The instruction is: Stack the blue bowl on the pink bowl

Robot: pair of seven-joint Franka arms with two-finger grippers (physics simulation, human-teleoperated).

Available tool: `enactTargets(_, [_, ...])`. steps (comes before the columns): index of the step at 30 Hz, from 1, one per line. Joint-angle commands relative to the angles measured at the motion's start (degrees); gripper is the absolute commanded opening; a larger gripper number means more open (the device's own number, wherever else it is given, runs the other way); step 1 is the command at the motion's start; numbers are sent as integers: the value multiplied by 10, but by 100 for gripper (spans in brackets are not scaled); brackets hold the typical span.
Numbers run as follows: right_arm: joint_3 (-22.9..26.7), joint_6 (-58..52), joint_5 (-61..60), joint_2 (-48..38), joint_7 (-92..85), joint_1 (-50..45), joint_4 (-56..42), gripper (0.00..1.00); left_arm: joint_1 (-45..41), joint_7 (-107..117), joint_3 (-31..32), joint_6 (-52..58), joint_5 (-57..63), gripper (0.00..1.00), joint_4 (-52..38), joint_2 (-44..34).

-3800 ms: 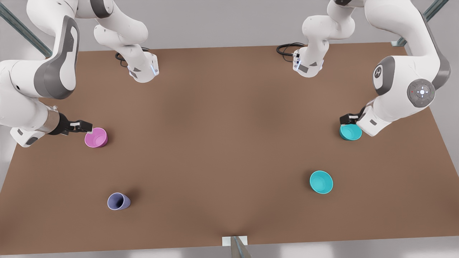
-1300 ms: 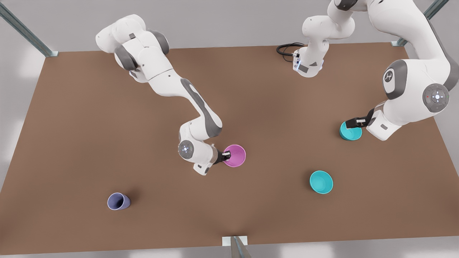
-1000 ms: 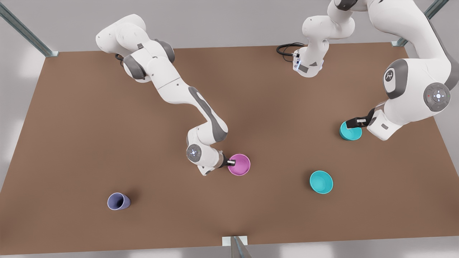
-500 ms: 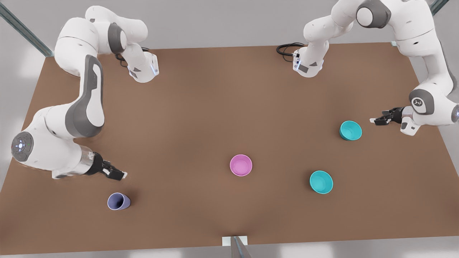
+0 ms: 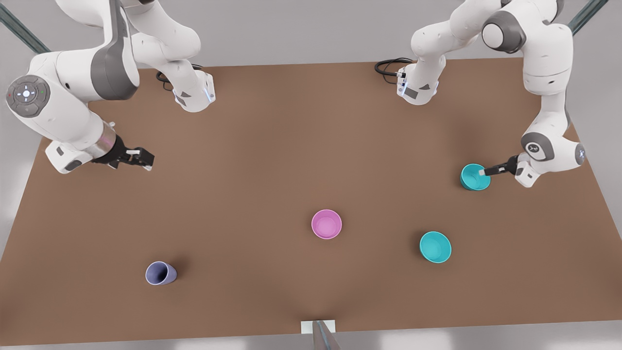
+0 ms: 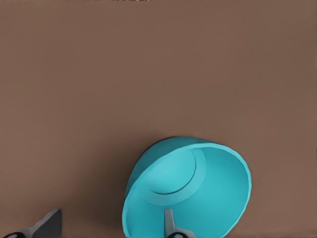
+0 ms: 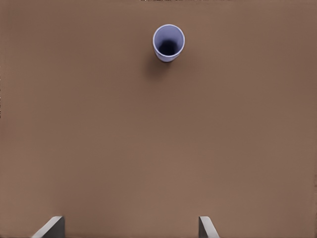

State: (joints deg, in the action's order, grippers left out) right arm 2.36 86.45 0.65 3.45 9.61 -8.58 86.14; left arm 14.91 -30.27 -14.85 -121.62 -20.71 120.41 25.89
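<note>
The left gripper (image 5: pixel 484 171) stands at the rim of the blue bowl (image 5: pixel 475 177) near the front view's right edge of the brown table (image 5: pixel 301 146). In the left wrist view its fingers (image 6: pixel 169 223) are spread across the wall of the blue bowl (image 6: pixel 187 191), one finger inside the cavity and the other outside on the table side, with a clear gap between them, so the rim is straddled but not yet pinched. The bowl appears to rest on the table. The pink bowl (image 5: pixel 326 224) sits upright and free near the table's middle, well apart from the blue bowl. A lighter turquoise bowl (image 5: pixel 435 247) lies between the two and nearer the camera, and a lavender cup (image 5: pixel 160 273) stands toward the front view's lower left. The right gripper (image 5: pixel 138 158) waits over bare table at the front view's left, fingers (image 7: pixel 49 228) wide apart and holding nothing, with the lavender cup (image 7: pixel 168 42) ahead of it. The step in hand is judged to be the grasp of the blue bowl. The next move calls for closing the fingers on the rim, lifting clear of the table, carrying the bowl past the turquoise twin, centring it over the pink bowl, and lowering it in level so that it nests.
</note>
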Motion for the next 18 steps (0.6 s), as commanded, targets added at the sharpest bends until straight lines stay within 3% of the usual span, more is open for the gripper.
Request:
enactTargets(1, [0,12,3,0,-149,2,1,100,-2,-179,0,-17,-17,85,0,0])
enactTargets(2, [0,12,3,0,-149,2,1,100,-2,-179,0,-17,-19,67,0,0])
enactTargets(4, [0,12,3,0,-149,2,3,100,-6,-179,1,-17,-19,48,0,4])
enactTargets(7, [0,12,3,0,-148,2,6,100,-10,-179,1,-17,-19,37,0,6])
enactTargets(8, [0,12,3,0,-148,2,7,100,-12,-179,1,-17,-19,28,0,8])
enactTargets(10, [0,12,3,0,-148,2,7,100,-12,-179,1,-16,-20,21,-2,6])
enactTargets(16, [1,12,3,0,-145,2,8,100,-82,-45,0,47,-26,21,-12,-74])
enactTargets(18, [1,12,3,0,-145,2,8,100,-183,151,3,151,-21,21,-111,-81])
